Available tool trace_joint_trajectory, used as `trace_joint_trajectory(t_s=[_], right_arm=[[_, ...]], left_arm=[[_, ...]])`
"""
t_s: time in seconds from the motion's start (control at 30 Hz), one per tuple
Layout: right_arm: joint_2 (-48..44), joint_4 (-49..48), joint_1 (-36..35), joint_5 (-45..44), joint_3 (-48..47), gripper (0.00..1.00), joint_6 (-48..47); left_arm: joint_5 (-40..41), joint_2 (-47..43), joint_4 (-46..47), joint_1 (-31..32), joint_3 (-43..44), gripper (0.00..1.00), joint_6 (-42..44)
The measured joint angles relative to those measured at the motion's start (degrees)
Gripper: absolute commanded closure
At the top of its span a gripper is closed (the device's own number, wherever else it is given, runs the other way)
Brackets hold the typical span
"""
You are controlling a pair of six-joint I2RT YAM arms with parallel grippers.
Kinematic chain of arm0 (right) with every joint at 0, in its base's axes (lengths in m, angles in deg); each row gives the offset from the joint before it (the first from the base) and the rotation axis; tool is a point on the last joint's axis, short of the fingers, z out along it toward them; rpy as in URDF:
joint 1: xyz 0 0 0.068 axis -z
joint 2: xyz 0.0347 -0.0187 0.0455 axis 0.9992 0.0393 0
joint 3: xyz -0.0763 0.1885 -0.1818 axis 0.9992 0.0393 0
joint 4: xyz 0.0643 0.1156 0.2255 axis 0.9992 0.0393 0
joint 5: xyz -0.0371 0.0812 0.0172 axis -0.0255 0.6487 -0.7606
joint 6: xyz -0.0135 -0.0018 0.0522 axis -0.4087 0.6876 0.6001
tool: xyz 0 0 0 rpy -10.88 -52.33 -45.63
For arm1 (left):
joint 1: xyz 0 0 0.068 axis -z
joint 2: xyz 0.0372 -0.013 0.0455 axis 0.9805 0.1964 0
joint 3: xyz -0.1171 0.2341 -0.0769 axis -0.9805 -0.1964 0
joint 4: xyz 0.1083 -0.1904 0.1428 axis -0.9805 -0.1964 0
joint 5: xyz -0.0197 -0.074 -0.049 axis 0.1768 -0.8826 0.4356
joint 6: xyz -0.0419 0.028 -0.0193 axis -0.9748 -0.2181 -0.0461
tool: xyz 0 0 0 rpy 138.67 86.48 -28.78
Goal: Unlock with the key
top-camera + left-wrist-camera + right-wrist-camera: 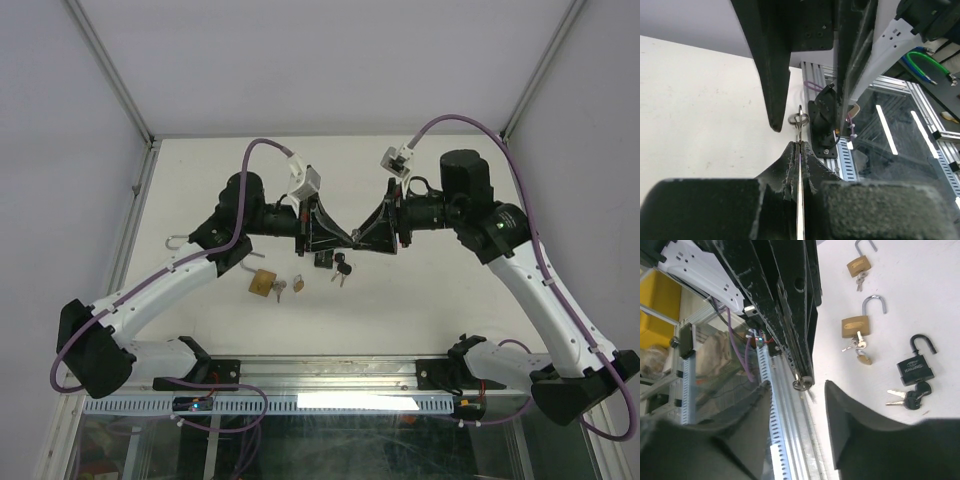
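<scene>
Left fingers (pixel 777 167), black with a rough, frayed foam facing, are pressed fully together on a thin, flat steel key (pixel 800 200), seen edge-on as a bright sliver. Its small wire split ring (pixel 799 119) sticks out past their tips. Right fingers (pixel 855 425), matte black wedges, stand apart on either side of that ring and grip nothing. Both pairs meet in mid-air over the middle of the pale, matte counter (pixel 420 310).

On the counter below, nearest and to the left, lies a brass padlock (pixel 263 283), boxy with a curved steel shackle. Just right of it is a second brass padlock (pixel 298 283), shackle raised, with keys lying between the two. A little farther and to the right lies a black padlock (pixel 325 260), its black shackle free at one end, with black-headed keys (pixel 342 268) just beside it.
</scene>
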Motion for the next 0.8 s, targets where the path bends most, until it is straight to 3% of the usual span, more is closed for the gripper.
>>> trace_joint_trajectory(t_s=[0.03,0.07,0.13,0.47,0.6,0.8], right_arm=[[-0.1,0.6,0.1,0.1,0.2,0.08,-0.4],[-0.3,1.3,0.2,0.0,0.4,0.01,-0.4],[-0.5,3.0,0.2,-0.3,0.9,0.0,-1.7],[-1.2,3.8,0.6,-2.2,1.7,0.01,-3.9],[-2.4,-5.7,0.6,-1.0,7.8,0.08,-2.9],[-6.3,-26.1,0.4,-0.2,21.9,0.28,0.8]], left_arm=[[0.5,0.1,-2.8,0.0,1.3,1.0,1.3],[0.9,0.1,-5.1,0.0,2.4,1.0,2.7],[2.1,0.3,-12.1,0.0,5.7,1.0,6.9],[12.8,8.1,-49.8,1.9,25.0,1.0,35.8],[17.0,10.4,-60.1,2.2,29.7,1.0,43.3],[20.3,11.1,-68.5,2.3,34.7,1.0,49.8]])
